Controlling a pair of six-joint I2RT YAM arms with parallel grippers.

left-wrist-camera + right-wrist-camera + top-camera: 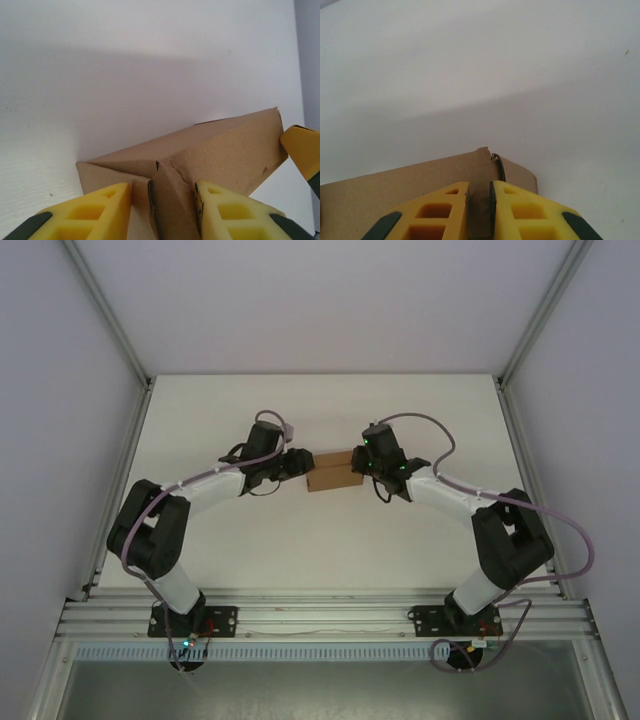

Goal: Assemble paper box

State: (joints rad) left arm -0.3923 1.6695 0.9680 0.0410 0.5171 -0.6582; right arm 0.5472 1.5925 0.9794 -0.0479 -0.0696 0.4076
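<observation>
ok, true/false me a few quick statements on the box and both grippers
1. The left gripper and right gripper each pinch the box, at opposite ends. True.
2. The box is a flat unfolded sheet. False: it is folded up, several faces showing.
3. The right gripper is wide open, clear of the cardboard. False: it is shut on a cardboard edge.
4. The box is plain brown. True.
5. The box sits at the table's near edge. False: it is near the table's middle, between the grippers.

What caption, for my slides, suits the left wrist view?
Left arm's yellow fingers pinch a flap of the brown paper box.
</observation>
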